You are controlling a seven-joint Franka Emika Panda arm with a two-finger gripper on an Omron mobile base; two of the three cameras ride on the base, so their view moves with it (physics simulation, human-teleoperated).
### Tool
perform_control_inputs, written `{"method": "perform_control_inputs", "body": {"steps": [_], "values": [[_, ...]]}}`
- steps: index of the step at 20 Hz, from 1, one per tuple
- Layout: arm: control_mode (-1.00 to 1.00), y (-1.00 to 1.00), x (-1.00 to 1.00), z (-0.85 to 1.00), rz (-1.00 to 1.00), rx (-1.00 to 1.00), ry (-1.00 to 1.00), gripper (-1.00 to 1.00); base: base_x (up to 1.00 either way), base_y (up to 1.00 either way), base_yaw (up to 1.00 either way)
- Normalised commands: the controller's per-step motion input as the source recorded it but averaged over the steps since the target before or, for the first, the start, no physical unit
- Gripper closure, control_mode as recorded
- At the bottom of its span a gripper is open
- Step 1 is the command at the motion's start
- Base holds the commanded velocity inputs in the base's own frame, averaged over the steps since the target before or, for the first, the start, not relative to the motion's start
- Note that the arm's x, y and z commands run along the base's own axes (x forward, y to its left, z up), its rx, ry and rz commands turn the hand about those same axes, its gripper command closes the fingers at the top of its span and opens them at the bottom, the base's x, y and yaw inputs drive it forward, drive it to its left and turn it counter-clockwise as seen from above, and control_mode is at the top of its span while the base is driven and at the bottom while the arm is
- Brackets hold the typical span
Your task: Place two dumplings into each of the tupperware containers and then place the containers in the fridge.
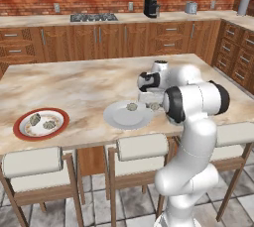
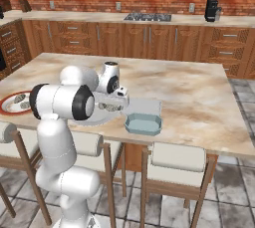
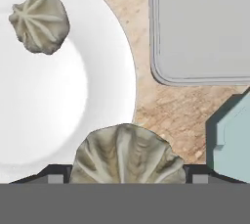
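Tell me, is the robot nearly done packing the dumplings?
No, it's barely started. Both tubs, the teal one and the pale one, look empty. The closed pincer holds a dumpling up above the grey plate's edge; another dumpling waits there, two more on the red plate. Filling and the fridge trip remain.

Four dumplings [image 1: 132, 106], two plates [image 1: 119, 118], two containers [image 2: 143, 124].

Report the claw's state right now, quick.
Claw: closed on a dumpling, holding it up above the edge of the pale grey plate.
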Motion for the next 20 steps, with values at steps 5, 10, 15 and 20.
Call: {"method": "perform_control_inputs", "body": {"steps": [5,10,15,20], "values": [[-1.00,-0.99,0.00,0.03,0.00,0.00,0.09,1.00,0.00,0.00,0.00],[-1.00,-0.86,0.00,0.00,0.00,0.00,0.05,1.00,0.00,0.00,0.00],[-1.00,-0.44,0.00,-0.28,0.00,0.00,0.00,1.00,0.00,0.00,0.00],[-1.00,-0.03,0.00,-0.43,0.00,0.00,0.00,1.00,0.00,0.00,0.00]]}}
